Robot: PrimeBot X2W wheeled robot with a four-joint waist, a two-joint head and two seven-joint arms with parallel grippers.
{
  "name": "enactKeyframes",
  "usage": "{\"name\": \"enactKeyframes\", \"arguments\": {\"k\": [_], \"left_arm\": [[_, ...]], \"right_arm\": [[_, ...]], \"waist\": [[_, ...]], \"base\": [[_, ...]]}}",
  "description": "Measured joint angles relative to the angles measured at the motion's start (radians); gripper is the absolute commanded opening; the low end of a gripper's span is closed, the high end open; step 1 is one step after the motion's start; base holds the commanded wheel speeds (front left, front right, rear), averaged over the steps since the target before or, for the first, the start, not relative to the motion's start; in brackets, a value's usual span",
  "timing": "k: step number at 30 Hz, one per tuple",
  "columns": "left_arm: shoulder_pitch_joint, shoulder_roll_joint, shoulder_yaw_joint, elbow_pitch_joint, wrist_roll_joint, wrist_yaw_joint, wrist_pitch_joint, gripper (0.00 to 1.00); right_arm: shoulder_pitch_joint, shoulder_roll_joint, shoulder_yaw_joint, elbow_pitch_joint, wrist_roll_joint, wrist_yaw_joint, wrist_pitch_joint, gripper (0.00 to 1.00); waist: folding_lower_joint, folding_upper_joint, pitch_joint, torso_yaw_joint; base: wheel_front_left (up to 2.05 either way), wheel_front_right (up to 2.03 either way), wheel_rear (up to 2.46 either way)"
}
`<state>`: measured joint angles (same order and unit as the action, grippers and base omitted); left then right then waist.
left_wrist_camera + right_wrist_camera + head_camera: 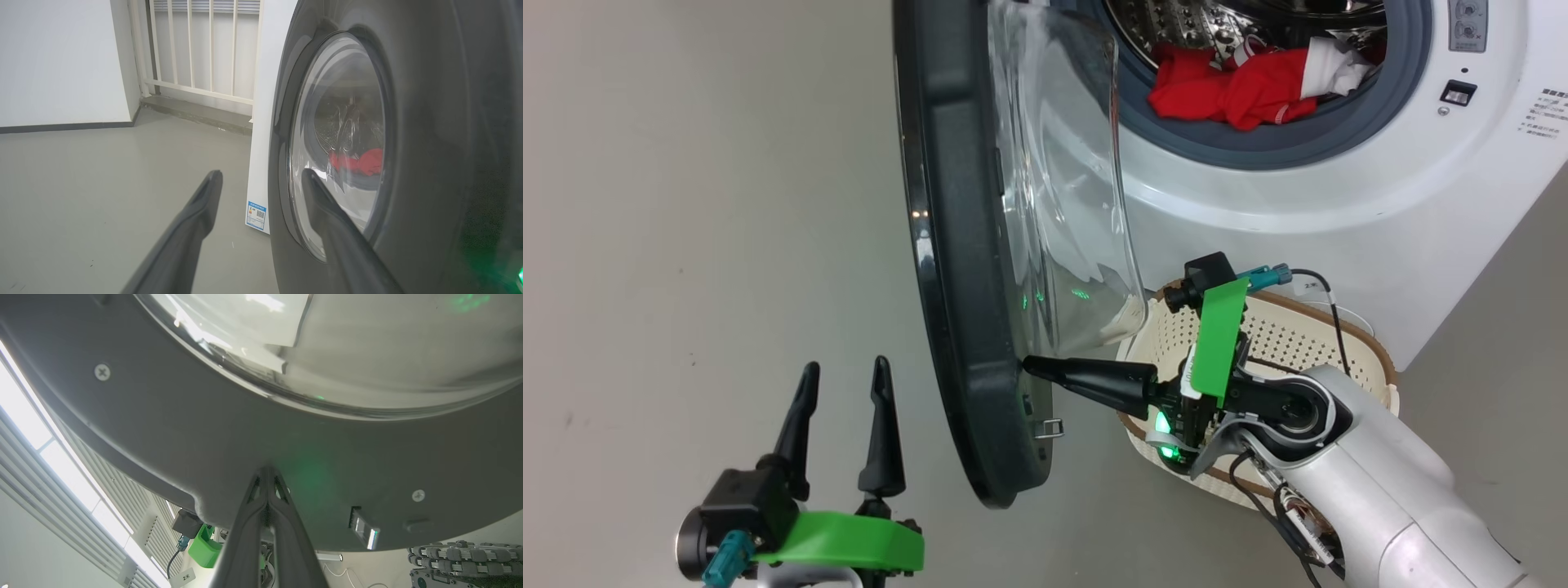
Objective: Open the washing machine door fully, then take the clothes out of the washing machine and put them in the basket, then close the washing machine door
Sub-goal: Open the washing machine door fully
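The washing machine door [956,245] stands partly open, edge-on to me, with its clear glass bowl [1062,204] bulging toward the washing machine [1339,204]. Red clothes [1241,90] with white trim lie in the drum opening. My right gripper [1027,365] is shut, tips pressed against the inner side of the door's black rim [204,437]; in the right wrist view the right gripper [266,470] meets that rim below the glass. The basket [1298,343] sits on the floor under my right wrist, empty where it shows. My left gripper [845,365] hangs open left of the door, holding nothing. The left wrist view has the left gripper [261,175] beside the door's outer face [429,122], with the clothes [359,161] visible through the glass.
Grey floor [686,245] spreads to the left of the door. A white wall and a barred railing [192,45] stand beyond the machine's side panel [261,122]. The door latch [363,533] juts from the inner rim. A black cable [1335,310] crosses the basket.
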<state>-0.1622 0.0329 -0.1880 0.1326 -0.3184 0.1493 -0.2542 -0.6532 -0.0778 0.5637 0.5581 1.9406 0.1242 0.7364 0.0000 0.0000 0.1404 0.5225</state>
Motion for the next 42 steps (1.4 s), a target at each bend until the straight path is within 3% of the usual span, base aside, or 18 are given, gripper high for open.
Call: {"name": "enactKeyframes", "arguments": {"k": [5,6,7,8,9,10,11,20,28,32,38,42], "left_arm": [[0.000,0.000,0.002,0.000,0.000,0.000,0.000,1.00],[0.000,0.000,0.003,0.000,0.000,-0.002,0.000,1.00],[0.000,0.000,0.003,0.001,-0.003,-0.004,0.000,1.00],[0.000,0.000,0.004,0.002,-0.011,-0.009,0.000,1.00],[0.000,0.000,0.005,0.003,-0.016,-0.009,0.000,1.00],[0.001,0.000,0.006,0.003,-0.017,-0.009,0.000,1.00],[0.001,0.000,0.008,0.003,-0.017,-0.009,0.000,1.00],[0.006,0.000,0.032,0.005,-0.019,-0.019,0.000,1.00],[0.037,0.001,0.053,-0.011,-0.003,-0.028,0.000,1.00],[0.060,0.001,0.057,-0.032,0.011,-0.026,0.000,1.00],[0.076,0.002,0.059,-0.056,0.011,-0.025,0.000,1.00],[0.087,0.002,0.063,-0.079,0.013,-0.025,0.000,1.00]], "right_arm": [[0.000,0.000,-0.004,-0.005,-0.055,0.000,-0.055,0.00],[0.000,-0.002,-0.004,-0.009,-0.083,0.000,-0.072,0.06],[0.000,-0.009,-0.002,-0.015,-0.111,0.000,-0.092,0.35],[0.000,-0.019,0.001,-0.023,-0.154,0.000,-0.123,0.49],[0.000,-0.026,0.002,-0.027,-0.195,0.000,-0.160,0.49],[0.000,-0.034,0.003,-0.027,-0.230,0.000,-0.198,0.80],[0.000,-0.044,0.005,-0.027,-0.269,0.000,-0.240,1.00],[0.015,-0.113,0.100,-0.019,-0.675,0.000,-0.651,1.00],[0.016,-0.109,0.137,0.122,-1.030,0.000,-0.960,1.00],[0.034,-0.071,0.029,0.156,-1.198,0.000,-0.984,1.00],[0.169,-0.020,-0.260,-0.016,-1.515,0.000,-0.989,1.00],[0.290,0.013,-0.362,-0.118,-1.639,0.000,-0.992,1.00]], "waist": [[0.0001,0.0000,0.001,-0.009],[0.0000,0.0000,0.001,-0.011],[0.0000,0.0000,0.000,-0.013],[0.0000,0.0000,-0.001,-0.014],[0.0001,0.0000,-0.002,-0.015],[0.0000,0.0000,-0.004,-0.015],[0.0000,0.0000,-0.006,-0.016],[0.0000,0.0000,-0.026,-0.023],[0.0000,0.0000,-0.056,-0.037],[0.0000,0.0000,-0.068,-0.047],[0.0000,0.0000,-0.079,-0.053],[0.0000,0.0000,-0.085,-0.053]], "base": [[0.00,0.00,0.00],[0.00,0.00,0.00],[0.00,0.00,0.00],[0.00,0.00,0.00],[0.00,0.00,0.00],[0.00,0.00,0.00],[0.00,0.00,0.00],[0.00,0.00,0.00],[0.00,0.00,0.00],[0.00,0.00,0.00],[0.00,0.00,0.00],[0.00,0.00,0.00]]}}
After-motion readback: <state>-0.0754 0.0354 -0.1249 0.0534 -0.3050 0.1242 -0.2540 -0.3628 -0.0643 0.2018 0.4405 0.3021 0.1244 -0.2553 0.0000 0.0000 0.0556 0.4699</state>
